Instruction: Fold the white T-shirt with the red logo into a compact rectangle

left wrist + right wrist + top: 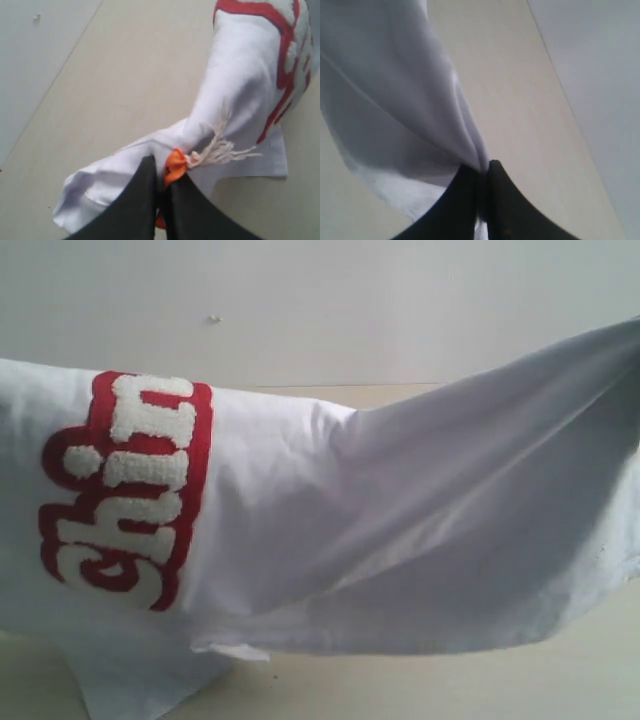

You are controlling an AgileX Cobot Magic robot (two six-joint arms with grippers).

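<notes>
**White T-shirt suspended between two end effectors**

I see the white T-shirt (400, 540) stretched across the exterior view, lifted above the counter (600, 680) and creased in long diagonals that rise toward the right. The red logo (130, 490) sits on the left part of the cloth, turned on its side. It shows fuzzy white letters on a thick red outline, only partly readable where the fabric curves away.

In the left wrist view, the left end effector (162, 192) has its dark jaws pressed together on bunched fabric at the orange neck tag (175, 167). A tuft of loose pale threads (220, 150) hangs just beside the tag. In the right wrist view, the right end effector (482, 200) pinches a gathered fold of plain white cloth, with its jaws closed.

The shirt's lower edge hangs free. A loose flap (130, 680) droops lowest at the left, and I cannot tell whether it touches the counter. Beige counter surface shows beside the cloth in both wrist views, and its far edge meets a grey wall (300, 300).
</notes>
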